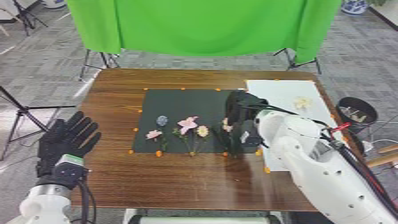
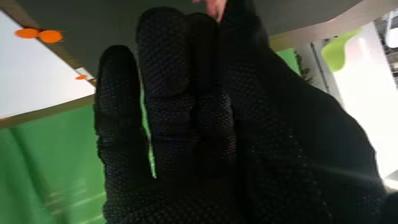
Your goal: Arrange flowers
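The flowers lie on the dark mat, with the nearest pink flower (image 1: 226, 125) beside my right hand (image 1: 240, 107), whose grip state (released, clenched or grasping) I cannot tell; a sideways exit could snag this stem, or its neighbour the cream flower (image 1: 202, 131), through glove contact. On the white sheet (image 1: 271, 92), the pale flower (image 1: 303, 102) could be displaced by a wide forearm sweep. Beyond the table's right side, the black bin (image 1: 357, 99) contains small pale items, unidentifiable; my left hand (image 1: 67, 137) is released, fingers extended, at the table's left side.
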Motion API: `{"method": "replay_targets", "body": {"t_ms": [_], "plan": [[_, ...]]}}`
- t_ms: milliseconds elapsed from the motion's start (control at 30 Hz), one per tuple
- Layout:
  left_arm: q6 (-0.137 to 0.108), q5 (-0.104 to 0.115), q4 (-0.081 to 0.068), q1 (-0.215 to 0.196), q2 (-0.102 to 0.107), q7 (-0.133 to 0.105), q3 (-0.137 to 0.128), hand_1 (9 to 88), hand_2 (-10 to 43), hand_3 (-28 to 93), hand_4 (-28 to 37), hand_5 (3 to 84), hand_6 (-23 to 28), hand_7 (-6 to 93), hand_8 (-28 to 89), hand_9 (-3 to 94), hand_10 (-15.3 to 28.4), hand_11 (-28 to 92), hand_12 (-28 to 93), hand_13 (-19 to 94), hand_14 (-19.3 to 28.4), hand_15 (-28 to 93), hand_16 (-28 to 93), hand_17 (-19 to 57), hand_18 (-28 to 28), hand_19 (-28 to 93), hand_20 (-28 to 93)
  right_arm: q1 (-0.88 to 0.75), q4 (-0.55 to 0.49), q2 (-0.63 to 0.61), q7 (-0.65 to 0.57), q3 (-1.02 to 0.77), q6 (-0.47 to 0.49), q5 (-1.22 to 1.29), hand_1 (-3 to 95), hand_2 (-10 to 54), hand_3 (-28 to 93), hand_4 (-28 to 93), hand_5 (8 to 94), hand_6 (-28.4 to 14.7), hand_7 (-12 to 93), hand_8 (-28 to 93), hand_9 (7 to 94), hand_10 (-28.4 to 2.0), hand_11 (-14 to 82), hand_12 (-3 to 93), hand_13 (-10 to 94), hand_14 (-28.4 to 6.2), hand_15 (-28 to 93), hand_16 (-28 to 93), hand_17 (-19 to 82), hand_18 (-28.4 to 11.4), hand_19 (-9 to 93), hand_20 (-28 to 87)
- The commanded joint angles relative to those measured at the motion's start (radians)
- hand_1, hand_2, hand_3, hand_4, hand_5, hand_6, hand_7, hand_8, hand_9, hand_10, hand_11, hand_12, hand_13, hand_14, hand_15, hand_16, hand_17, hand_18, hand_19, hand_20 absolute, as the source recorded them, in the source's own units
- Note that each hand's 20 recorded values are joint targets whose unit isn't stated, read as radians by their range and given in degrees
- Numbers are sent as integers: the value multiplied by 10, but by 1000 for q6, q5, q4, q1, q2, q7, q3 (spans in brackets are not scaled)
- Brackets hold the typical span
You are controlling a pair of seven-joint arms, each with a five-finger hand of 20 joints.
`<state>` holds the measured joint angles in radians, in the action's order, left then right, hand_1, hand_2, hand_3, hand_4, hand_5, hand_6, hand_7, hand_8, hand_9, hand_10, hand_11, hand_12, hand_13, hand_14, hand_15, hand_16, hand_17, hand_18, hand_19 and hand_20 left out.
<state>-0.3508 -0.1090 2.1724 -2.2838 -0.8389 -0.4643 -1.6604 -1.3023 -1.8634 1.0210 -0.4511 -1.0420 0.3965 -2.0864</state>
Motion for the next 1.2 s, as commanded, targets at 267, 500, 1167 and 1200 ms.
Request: {"method": "replay_targets", "body": {"t_ms": [267, 500, 1167, 1200], "plan": [[7, 5, -1, -7, 1, 0, -3, 308, 152, 717, -283, 440, 100, 183, -97, 386, 161, 283, 133, 283, 166, 488, -69, -63, 168, 423, 106, 3, -3, 17, 32, 0, 36, -11, 610, 7, 781, -256, 599, 13, 313, -56, 759, -76, 113, 350, 700, -34, 303, 450, 238, -174, 897, 84], [3, 10, 1, -12, 3, -6, -4, 308, 152, 717, -283, 441, 100, 183, -98, 387, 161, 283, 134, 282, 166, 489, -69, -63, 168, 423, 106, -1, -5, 18, 38, -7, 36, 9, 612, 64, 809, -203, 596, 24, 317, -159, 726, -78, 220, 306, 687, -36, 316, 435, 204, -167, 932, 83], [-3, 9, 1, -11, 2, 1, -9, 308, 157, 718, -283, 444, 100, 184, -98, 390, 161, 284, 134, 284, 166, 492, -69, -63, 169, 423, 106, -13, -10, 18, 29, -20, 15, 71, 512, 107, 862, -188, 621, 26, 496, 14, 691, -99, 198, 242, 645, -63, 283, 389, 229, -146, 823, 69], [0, 8, 2, -12, 2, 2, -9, 308, 157, 718, -283, 444, 100, 184, -98, 390, 161, 284, 134, 284, 167, 492, -69, -63, 169, 423, 106, -14, -11, 16, 26, -19, 11, 72, 489, 90, 862, -197, 610, 15, 497, 16, 681, -110, 193, 231, 635, -74, 297, 369, 264, -154, 682, 171]]}}
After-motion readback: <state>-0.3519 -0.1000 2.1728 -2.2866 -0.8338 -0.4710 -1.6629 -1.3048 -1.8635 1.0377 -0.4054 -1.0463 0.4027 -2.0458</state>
